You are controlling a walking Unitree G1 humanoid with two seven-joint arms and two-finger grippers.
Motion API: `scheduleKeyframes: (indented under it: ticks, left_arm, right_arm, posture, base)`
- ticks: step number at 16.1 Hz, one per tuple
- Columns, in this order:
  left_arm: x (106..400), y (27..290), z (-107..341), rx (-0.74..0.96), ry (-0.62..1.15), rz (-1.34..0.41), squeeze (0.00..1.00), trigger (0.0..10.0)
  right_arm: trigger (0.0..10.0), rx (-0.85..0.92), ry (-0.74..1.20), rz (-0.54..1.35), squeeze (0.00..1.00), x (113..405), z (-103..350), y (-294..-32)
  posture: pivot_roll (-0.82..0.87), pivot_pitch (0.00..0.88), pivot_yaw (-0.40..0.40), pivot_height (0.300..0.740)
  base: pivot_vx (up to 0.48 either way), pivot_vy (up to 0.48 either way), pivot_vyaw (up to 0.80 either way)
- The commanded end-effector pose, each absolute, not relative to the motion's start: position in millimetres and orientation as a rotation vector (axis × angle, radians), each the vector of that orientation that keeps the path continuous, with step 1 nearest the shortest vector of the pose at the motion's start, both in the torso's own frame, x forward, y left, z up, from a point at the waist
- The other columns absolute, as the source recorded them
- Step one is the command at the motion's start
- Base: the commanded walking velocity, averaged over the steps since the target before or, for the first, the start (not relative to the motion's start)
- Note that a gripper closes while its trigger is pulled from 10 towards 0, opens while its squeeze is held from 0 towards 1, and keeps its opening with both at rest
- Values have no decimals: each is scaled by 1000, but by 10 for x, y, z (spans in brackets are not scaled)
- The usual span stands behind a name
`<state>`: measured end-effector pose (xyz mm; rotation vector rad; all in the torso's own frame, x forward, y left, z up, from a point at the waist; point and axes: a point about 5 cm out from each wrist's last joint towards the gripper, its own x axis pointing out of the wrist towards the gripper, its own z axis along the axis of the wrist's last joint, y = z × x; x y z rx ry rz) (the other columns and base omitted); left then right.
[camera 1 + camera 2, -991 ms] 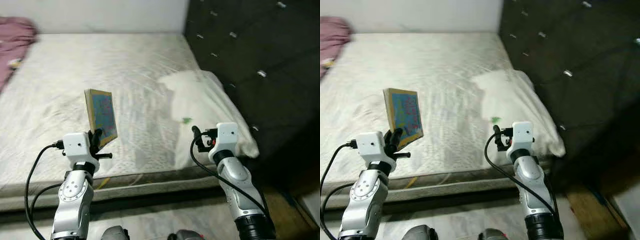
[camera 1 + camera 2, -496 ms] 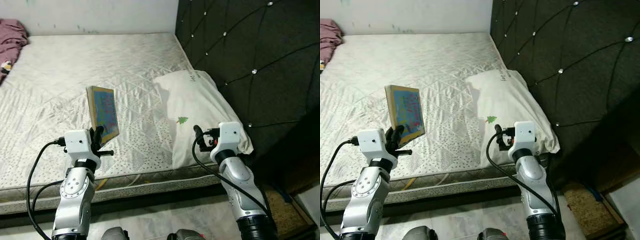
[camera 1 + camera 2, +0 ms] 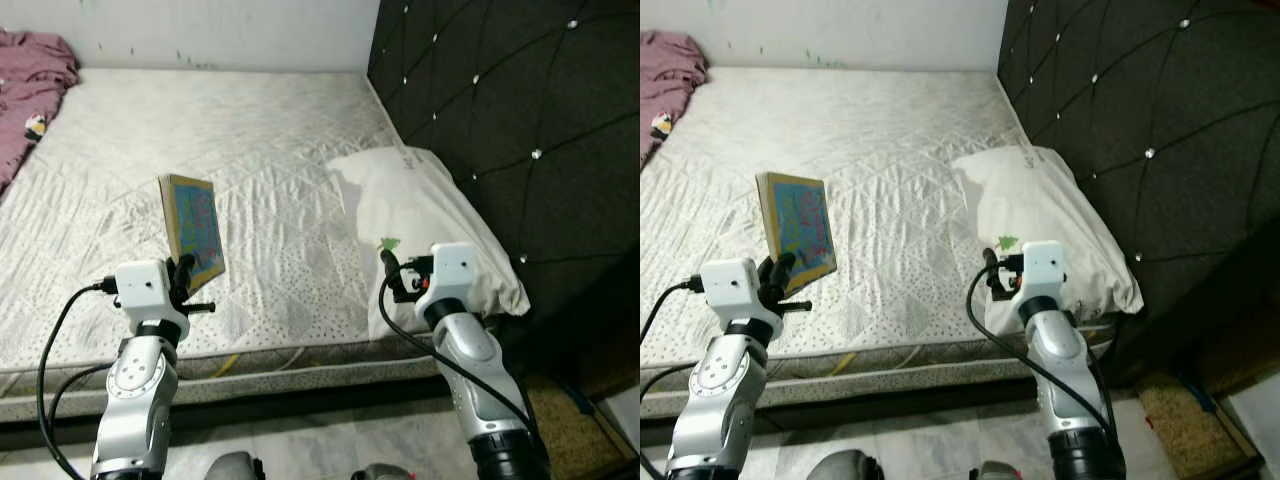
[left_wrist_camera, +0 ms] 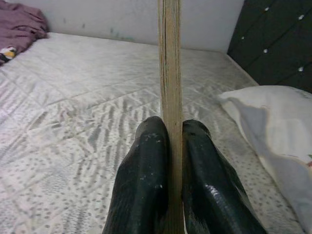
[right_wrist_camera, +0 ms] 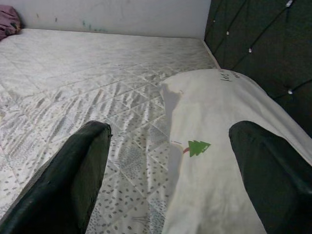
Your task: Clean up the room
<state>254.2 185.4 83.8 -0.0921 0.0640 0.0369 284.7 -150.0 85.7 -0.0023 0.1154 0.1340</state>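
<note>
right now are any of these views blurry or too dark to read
Left eye view: sharp, evenly lit, the book and pillow clear, the headboard dark. Left wrist view: the fingers and book edge slightly soft. Right wrist view: the near fingers blurred.

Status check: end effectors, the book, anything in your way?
Left end effector shut on book, upright above mattress. Right end effector open, empty, over pillow. Nothing in the way.

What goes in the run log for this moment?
left gripper: shut on thin colourful book, held upright | right gripper: open, above white pillow | quilted white mattress ahead
</note>
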Motion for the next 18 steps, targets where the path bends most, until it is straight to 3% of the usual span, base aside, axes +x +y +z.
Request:
scheduleKeyframes:
  ticks: [1,9,18]
  left_arm:
    - [2572,1780,951,-96,12,7,0,10000]
    - [2578,1775,959,-107,3,13,0,10000]
    - [2563,1769,1023,-164,-37,-30,0,10000]
  right_arm:
    - [10000,-7,103,121,0,2849,901,-1556]
    - [10000,-11,97,131,0,2854,916,-1553]
    - [10000,-4,103,146,0,2870,919,-1544]
  posture:
    - [-34,10,-28,740]
    - [-39,13,-30,662]
    - [-36,12,-36,662]
  base:
    - [0,0,0]
    - [0,0,0]
    - [58,0,0]
